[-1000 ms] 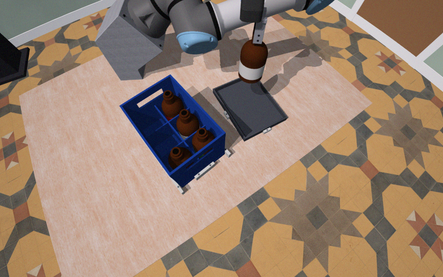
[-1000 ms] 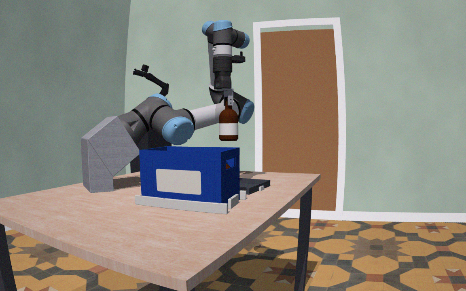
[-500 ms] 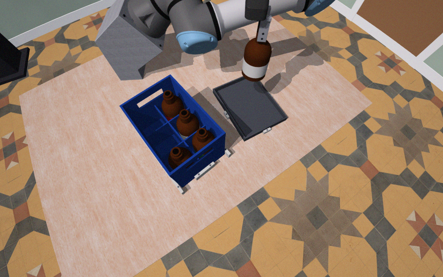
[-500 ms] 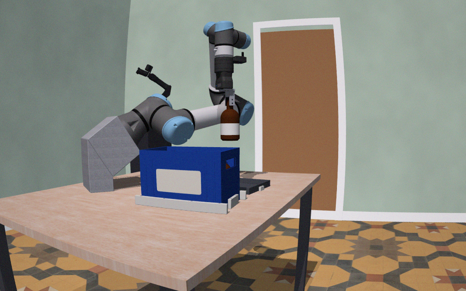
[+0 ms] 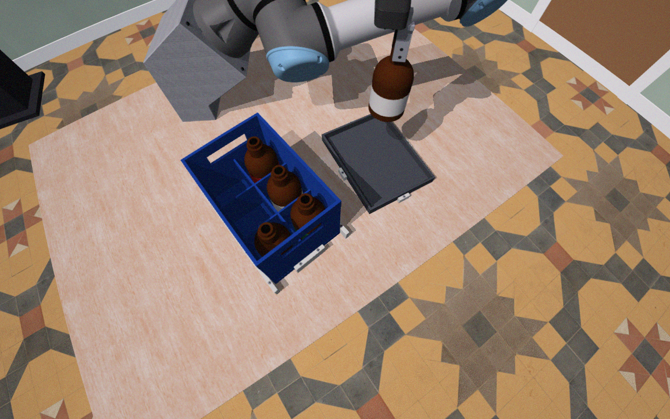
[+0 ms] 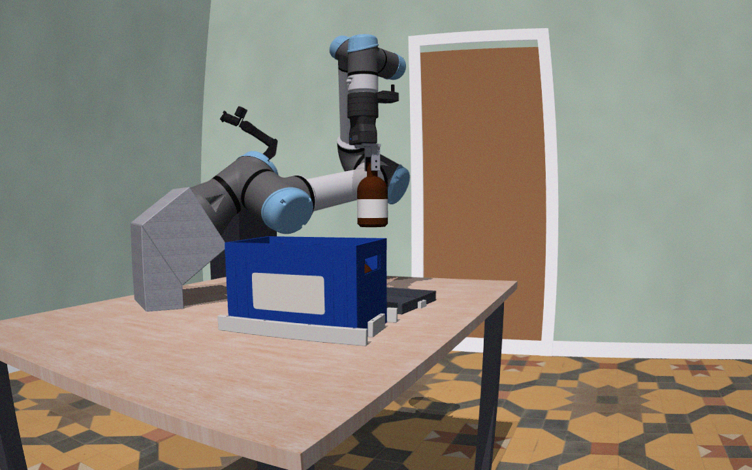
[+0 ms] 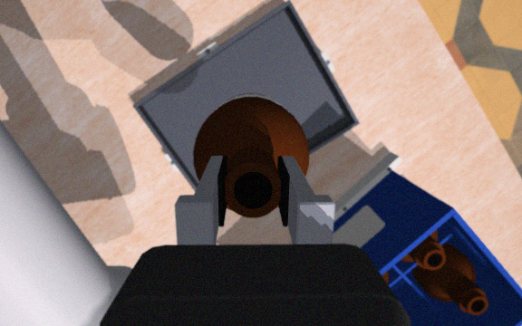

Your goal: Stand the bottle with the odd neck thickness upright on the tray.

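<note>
Gripper, two-finger (image 5: 399,54) (image 6: 372,165) (image 7: 253,190): pinching a brown bottle by the neck, fingers pointing down. Listed from left to right in the top view:

Grey pedestal (image 5: 186,73) (image 6: 159,251), one, bearing the arm.

Blue crate (image 5: 328,223) (image 6: 238,280) (image 7: 406,213), one, level on the table (image 5: 134,291) (image 6: 192,380) (image 7: 429,113); six compartments, four brown bottles standing within. Three fill the row nearest the tray: far bottle (image 5: 260,161), middle bottle (image 5: 284,188), end bottle (image 5: 307,212) (image 7: 425,258). Fourth, corner bottle (image 5: 271,238) (image 7: 467,296), beside the end bottle in the other row, whose remaining two compartments are vacant.

Pale stops (image 5: 310,258) (image 6: 376,324), several, at the crate's handle end and along its long sides.

Dark grey tray (image 5: 379,161) (image 6: 416,299) (image 7: 261,72), one, low-rimmed, flat, apart from the crate, bearing no bottle.

Held bottle (image 5: 392,85) (image 6: 372,201) (image 7: 252,122), one, white label, upright, lifted higher than the tray and apart from it; whether wholly over it, cannot tell. Neck difference: too small to tell.
</note>
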You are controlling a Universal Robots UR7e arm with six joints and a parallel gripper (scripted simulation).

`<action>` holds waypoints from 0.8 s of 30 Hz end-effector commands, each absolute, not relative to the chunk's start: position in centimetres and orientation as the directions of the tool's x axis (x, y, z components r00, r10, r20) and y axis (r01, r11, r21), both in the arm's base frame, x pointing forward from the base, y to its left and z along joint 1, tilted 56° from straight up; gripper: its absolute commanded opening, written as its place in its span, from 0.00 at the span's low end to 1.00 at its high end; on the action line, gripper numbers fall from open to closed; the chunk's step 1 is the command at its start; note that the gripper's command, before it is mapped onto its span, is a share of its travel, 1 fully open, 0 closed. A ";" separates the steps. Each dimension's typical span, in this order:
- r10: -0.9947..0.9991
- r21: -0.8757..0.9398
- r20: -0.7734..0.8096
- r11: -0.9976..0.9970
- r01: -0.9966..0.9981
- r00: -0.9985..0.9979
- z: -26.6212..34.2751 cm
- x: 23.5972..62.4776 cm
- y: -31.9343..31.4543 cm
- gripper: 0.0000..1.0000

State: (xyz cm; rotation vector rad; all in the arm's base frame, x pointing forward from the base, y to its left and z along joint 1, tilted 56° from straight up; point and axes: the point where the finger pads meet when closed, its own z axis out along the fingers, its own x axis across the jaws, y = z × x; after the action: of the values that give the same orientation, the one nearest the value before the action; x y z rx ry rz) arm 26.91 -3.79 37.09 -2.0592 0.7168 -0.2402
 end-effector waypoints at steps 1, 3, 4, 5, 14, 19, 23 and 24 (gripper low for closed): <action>-0.575 -0.819 -0.102 -0.414 -0.397 0.812 37.2 26.9 -3.7 0.00; -0.575 -0.819 -0.102 -0.414 -0.397 0.812 37.2 26.9 -3.7 0.00; -0.575 -0.819 -0.102 -0.414 -0.397 0.812 37.2 26.9 -3.7 0.00; -0.575 -0.819 -0.102 -0.414 -0.397 0.812 37.2 26.9 -3.7 0.00; -0.575 -0.819 -0.102 -0.414 -0.397 0.812 37.3 26.9 -3.6 0.00; -0.575 -0.819 -0.102 -0.414 -0.397 0.812 37.3 26.8 -3.6 0.00; -0.575 -0.819 -0.102 -0.414 -0.397 0.812 37.3 26.8 -3.6 0.00; -0.575 -0.819 -0.102 -0.414 -0.397 0.812 37.3 26.8 -3.6 0.00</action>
State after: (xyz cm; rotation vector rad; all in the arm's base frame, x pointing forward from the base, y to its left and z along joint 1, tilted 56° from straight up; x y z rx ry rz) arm 26.85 -3.57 37.32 -2.0592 0.7169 -0.2402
